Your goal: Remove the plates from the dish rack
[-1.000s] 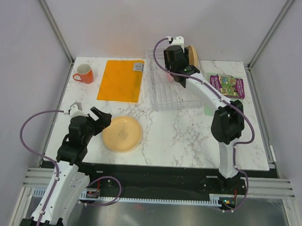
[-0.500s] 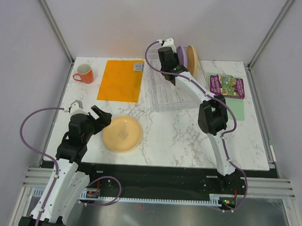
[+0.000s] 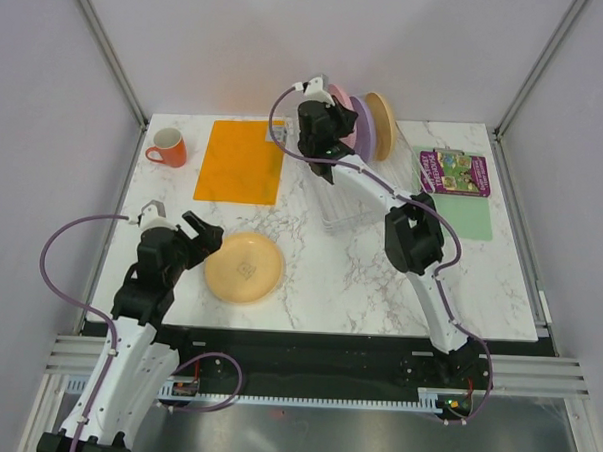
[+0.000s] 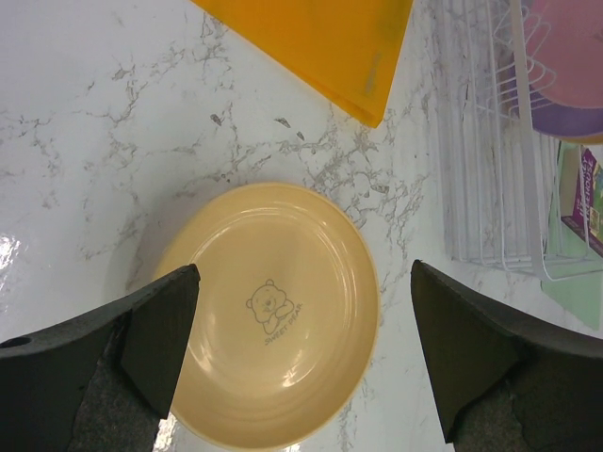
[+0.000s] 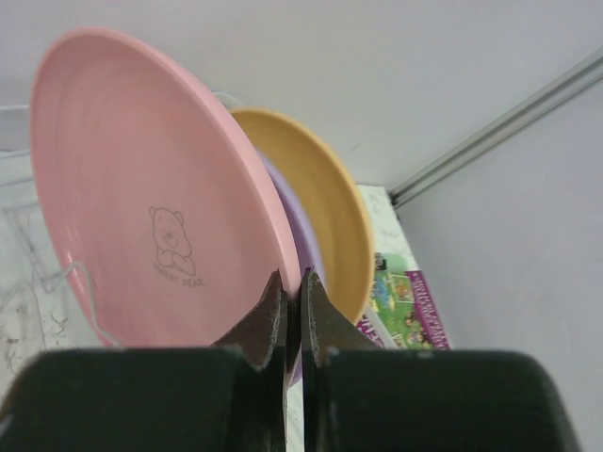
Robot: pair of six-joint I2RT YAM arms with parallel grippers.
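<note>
My right fingers (image 5: 267, 325) were clamped on the rim of the pink plate (image 5: 141, 188), which stood upright in the rack (image 3: 334, 209). I judged a straight lift best, clearing the wires (image 5: 57, 282) before swinging out over the bench (image 3: 359, 279). My left fingers (image 4: 155, 330) gaped wide above the yellow plate (image 4: 273, 311).

Four plates (image 3: 244, 268) — one rack (image 4: 485, 179), one mug (image 3: 166, 147).

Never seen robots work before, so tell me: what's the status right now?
Right gripper pinched shut on pink plate rim. Left gripper open over yellow-orange plate, flat on table. Purple plate and tan plate upright close behind pink.
</note>
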